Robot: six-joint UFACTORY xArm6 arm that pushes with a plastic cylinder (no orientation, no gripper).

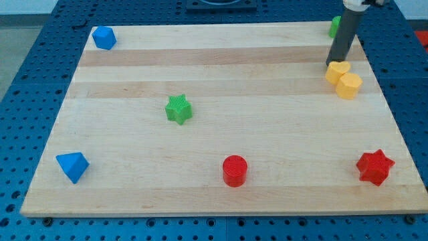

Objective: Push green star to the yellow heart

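The green star (178,109) lies on the wooden board, left of the middle. The yellow heart (338,70) lies near the view's upper right, touching a yellow hexagonal block (349,86) just below and right of it. My tip (332,64) is at the lower end of the dark rod, right at the heart's upper left edge. The tip is far to the right of the green star.
A green block (334,27) sits at the top right corner, partly behind the rod. A blue block (103,37) is at the top left, a blue triangular block (72,166) at the bottom left, a red cylinder (235,170) at the bottom middle, a red star (374,167) at the bottom right.
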